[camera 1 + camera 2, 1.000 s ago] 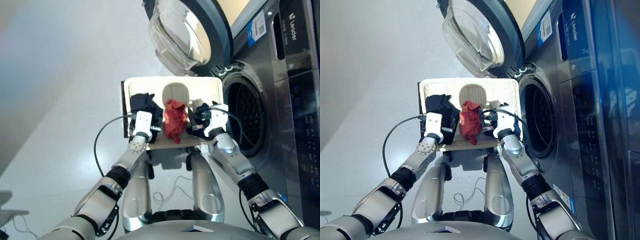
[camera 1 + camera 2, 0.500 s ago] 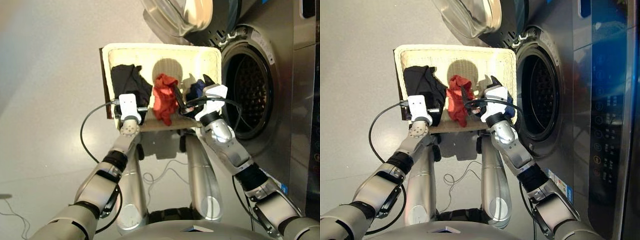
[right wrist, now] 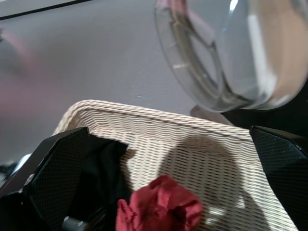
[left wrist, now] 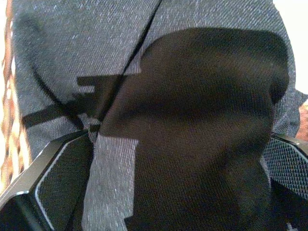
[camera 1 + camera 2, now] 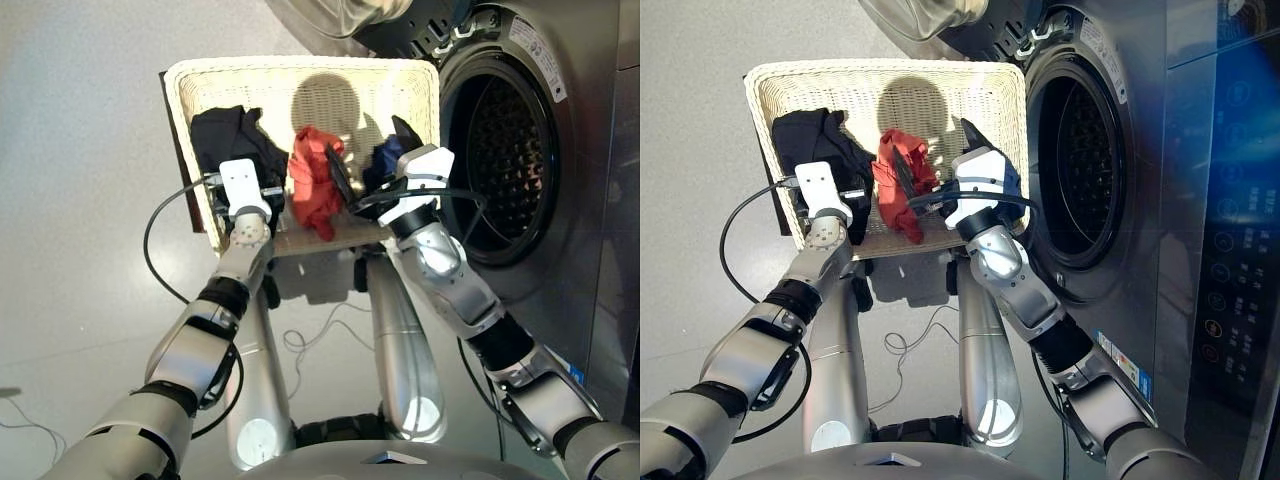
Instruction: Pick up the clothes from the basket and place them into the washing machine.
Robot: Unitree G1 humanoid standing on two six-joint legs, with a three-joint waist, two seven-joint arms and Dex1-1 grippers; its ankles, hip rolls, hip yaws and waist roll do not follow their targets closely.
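The basket [image 5: 190, 90] sits on a stand just left of the washer [image 5: 590, 150], whose round drum [image 5: 500, 150] stands open with the glass door [image 3: 231, 53] swung out above the basket's far edge. All three garments lie inside the basket: the black one [image 5: 225, 135] at its left end, the red one [image 5: 312, 185] in the middle, hanging toward the near rim, and the navy one [image 5: 385, 160] at the right end, nearest the drum and largely hidden behind the right arm. The left gripper [image 5: 262, 190] is down at the near edge of the black garment; its wrist view shows dark cloth filling the space between its two fingers [image 4: 57, 178], which stand apart on either side of it. Whether they press on the cloth cannot be told. The right gripper [image 5: 365, 160] is raised over the basket between the red and navy pieces, its fingers [image 3: 53, 168] spread wide and holding nothing; its wrist view looks across the weave to the red and black garments and the door beyond.
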